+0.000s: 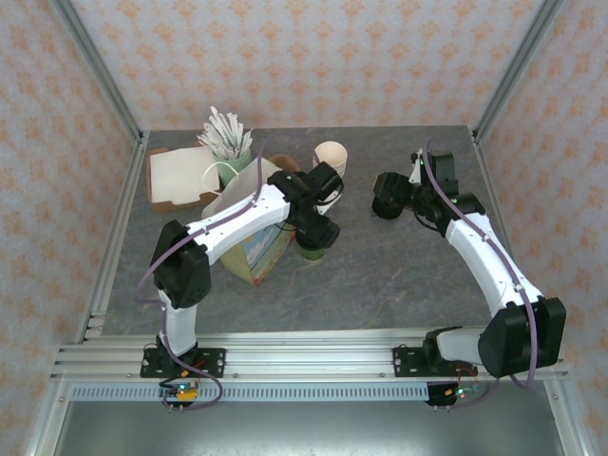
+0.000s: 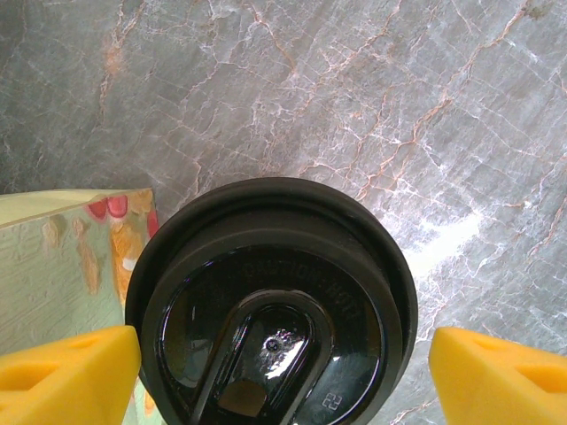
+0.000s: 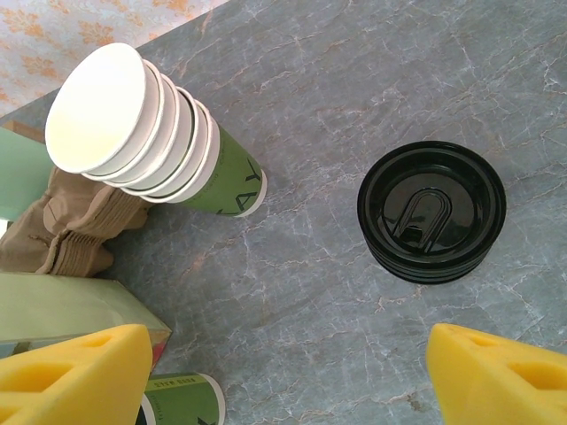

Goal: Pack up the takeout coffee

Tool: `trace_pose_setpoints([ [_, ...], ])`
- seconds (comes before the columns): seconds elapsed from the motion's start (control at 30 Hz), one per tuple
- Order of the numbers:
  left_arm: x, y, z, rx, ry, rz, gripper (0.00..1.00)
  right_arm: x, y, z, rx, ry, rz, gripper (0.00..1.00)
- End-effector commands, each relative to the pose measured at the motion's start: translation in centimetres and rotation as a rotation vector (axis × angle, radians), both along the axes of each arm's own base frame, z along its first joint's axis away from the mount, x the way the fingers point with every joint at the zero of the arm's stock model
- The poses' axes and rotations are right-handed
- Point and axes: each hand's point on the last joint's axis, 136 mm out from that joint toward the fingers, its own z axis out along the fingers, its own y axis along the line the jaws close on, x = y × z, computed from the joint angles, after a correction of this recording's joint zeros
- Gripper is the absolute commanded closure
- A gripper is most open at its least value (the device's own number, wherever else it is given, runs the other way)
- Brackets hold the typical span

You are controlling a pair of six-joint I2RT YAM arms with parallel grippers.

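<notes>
Black-lidded takeout coffee (image 2: pixel 270 310) inside spread left claw (image 2: pixel 283 376), perhaps touching.

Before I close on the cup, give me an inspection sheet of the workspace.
Surface: grey marble table, no spills seen.
Job's things: takeout coffee, lidded, upright beside paper bag.
Clutter: cup stack, lid pile, cardboard box, packet holder.
Grippers: left gripper open, straddling the coffee's lid; right gripper open above the table, near the lid pile.
Cables: purple cables along both arms, none snagged.
Surroundings: patterned walls, metal frame.
</notes>
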Motion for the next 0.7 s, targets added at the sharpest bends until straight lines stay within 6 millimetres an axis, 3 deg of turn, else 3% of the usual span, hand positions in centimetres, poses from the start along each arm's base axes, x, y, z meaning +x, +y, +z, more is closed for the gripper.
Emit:
trace_pose_setpoints([
  [0.0, -0.1, 0.7, 1.2, 0.000, -0.004, 0.016, 0.14, 0.2, 0.1, 0.1, 0.018, -0.010, -0.006, 0.18],
  [0.1, 0.0, 0.8, -0.1, 0.035, 0.021, 0.011, 0.16, 0.2, 0.2, 0.0, 0.017, -0.008, -0.005, 0.18],
  [0.3, -0.1, 0.8, -0.5, 0.046, 0.034, 0.003, 0.19, 0.2, 0.2, 0.1, 0.015, -0.010, -0.004, 0.18],
  [0.67, -0.5, 0.6, 0.2, 0.024, 0.041, 0.002, 0.27, 0.2, 0.1, -0.1, 0.013, -0.006, -0.005, 0.18],
])
